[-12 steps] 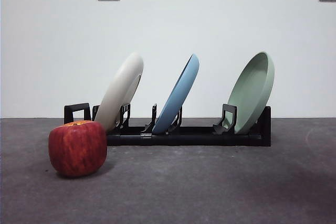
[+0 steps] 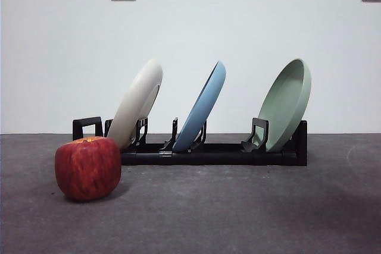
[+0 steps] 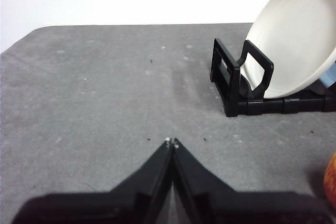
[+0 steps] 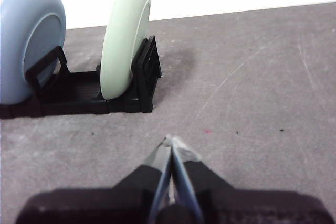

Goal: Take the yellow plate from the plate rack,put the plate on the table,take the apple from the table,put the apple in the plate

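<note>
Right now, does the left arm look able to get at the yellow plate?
Probably yes: only bare table lies between the shut left hand and the yellow plate, which leans at the rack's near end.

Both arms wait low over the worktop (image 3: 94, 93) — the left gripper (image 3: 171, 142) has its two black jaws pressed together tip to tip, holding nothing, and the right gripper (image 4: 171, 141) likewise has its jaws closed to a point — neither showing in the front view.

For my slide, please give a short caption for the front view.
Yellow plate, blue plate and green plate lean in the plate rack; apple in front.
</note>
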`<state>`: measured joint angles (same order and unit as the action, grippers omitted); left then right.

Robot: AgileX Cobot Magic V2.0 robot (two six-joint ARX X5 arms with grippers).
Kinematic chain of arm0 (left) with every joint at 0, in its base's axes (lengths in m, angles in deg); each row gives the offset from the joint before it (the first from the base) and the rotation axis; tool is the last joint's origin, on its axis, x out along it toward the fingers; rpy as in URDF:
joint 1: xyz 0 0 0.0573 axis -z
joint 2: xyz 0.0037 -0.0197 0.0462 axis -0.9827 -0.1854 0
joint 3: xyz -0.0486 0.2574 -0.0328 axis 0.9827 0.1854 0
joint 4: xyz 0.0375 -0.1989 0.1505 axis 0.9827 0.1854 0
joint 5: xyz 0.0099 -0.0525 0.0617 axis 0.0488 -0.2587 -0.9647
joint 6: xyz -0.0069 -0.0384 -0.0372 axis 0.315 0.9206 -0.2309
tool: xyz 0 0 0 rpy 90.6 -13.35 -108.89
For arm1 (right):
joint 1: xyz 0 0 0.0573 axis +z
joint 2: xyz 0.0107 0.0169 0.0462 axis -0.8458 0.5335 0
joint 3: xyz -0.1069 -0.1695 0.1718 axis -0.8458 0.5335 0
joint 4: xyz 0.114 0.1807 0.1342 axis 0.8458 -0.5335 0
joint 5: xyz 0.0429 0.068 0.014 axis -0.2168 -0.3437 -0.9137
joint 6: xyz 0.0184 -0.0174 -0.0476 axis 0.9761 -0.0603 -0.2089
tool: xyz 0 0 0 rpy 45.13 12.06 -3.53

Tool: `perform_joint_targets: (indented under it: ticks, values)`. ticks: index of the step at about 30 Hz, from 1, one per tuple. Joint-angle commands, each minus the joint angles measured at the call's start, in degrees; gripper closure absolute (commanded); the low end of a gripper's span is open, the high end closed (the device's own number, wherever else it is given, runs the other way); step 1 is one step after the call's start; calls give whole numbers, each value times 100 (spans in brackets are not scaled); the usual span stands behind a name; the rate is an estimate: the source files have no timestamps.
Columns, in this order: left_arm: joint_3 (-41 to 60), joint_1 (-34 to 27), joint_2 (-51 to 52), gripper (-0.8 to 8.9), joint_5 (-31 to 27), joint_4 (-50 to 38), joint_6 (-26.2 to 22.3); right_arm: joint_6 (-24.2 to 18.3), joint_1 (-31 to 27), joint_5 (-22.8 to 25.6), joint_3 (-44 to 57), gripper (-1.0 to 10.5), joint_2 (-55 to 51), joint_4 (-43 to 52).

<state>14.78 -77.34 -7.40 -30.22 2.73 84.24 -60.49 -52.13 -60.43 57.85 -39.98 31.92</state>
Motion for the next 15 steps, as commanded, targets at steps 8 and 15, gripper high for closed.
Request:
perform_joint_targets:
  ticks: [8, 15]
  values:
    - [-50, -20, -15, 821, 55, -127, 577, 1003, 7, -13, -68, 957, 109, 2]
    - [-739, -20, -599, 821, 205, -131, 841, 1329, 7, -20, -697, 957, 822, -42]
